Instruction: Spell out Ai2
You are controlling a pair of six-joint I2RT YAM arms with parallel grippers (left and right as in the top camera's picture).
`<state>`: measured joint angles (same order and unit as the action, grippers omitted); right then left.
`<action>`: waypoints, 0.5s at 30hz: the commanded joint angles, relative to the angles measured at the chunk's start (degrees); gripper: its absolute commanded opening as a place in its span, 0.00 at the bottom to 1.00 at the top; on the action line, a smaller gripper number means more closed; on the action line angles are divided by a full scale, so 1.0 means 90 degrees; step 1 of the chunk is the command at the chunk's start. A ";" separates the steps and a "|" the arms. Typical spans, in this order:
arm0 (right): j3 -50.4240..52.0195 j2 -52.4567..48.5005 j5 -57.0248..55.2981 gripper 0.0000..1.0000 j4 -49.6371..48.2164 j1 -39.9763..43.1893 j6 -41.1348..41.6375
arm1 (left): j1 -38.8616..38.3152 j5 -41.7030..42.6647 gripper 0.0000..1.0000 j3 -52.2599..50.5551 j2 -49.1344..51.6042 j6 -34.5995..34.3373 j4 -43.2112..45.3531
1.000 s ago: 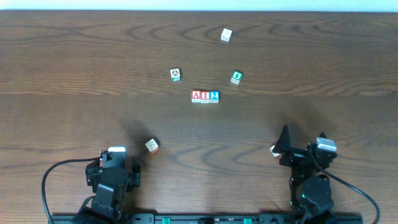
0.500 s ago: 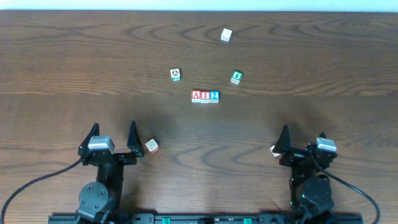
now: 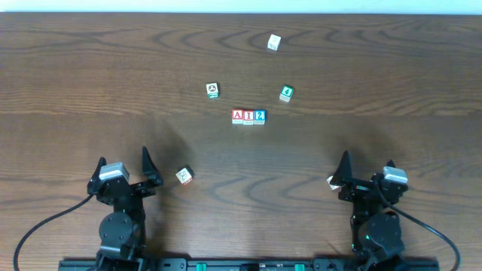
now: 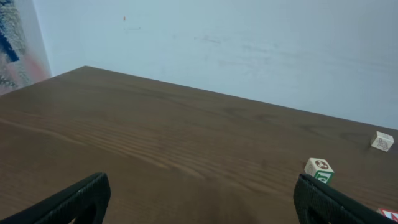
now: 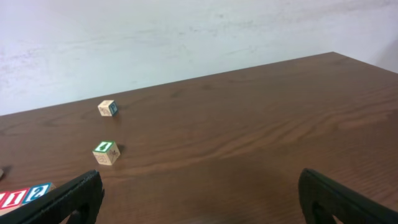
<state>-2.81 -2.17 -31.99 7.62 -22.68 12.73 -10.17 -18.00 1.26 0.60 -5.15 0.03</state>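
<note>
Three blocks [image 3: 248,116] read A, I, 2; one of the stray cubes [image 3: 184,176] shows a face too small to read. My left pincer [image 3: 123,158] and right pincer [image 3: 367,161] are released.

Three cubes sit in one straight row, sides touching, printed faces up. A block [image 3: 237,116] has a red letter and is leftmost. I block [image 3: 248,116] is red, in the middle. 2 block [image 3: 260,116] has a blue digit and is rightmost. From overhead the row reads A-I-2.
</note>
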 commanded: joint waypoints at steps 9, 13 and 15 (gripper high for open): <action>0.0029 0.0046 -0.0066 0.99 0.0012 0.0199 -0.0068 | 0.0039 -0.0039 0.96 -0.0112 -0.0049 -0.0002 -0.0299; 0.0029 0.0068 -0.0066 0.99 0.0015 0.1399 -0.0068 | 0.0041 -0.0039 0.95 -0.0112 -0.0046 0.0000 -0.0299; 0.0029 0.0124 -0.0070 0.99 0.0012 0.1967 -0.0068 | 0.0039 -0.0041 0.96 -0.0112 -0.0046 -0.0002 -0.0301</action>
<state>-2.81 -2.07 -32.03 7.64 -10.31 12.73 -10.17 -17.98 1.30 0.60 -5.15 -0.05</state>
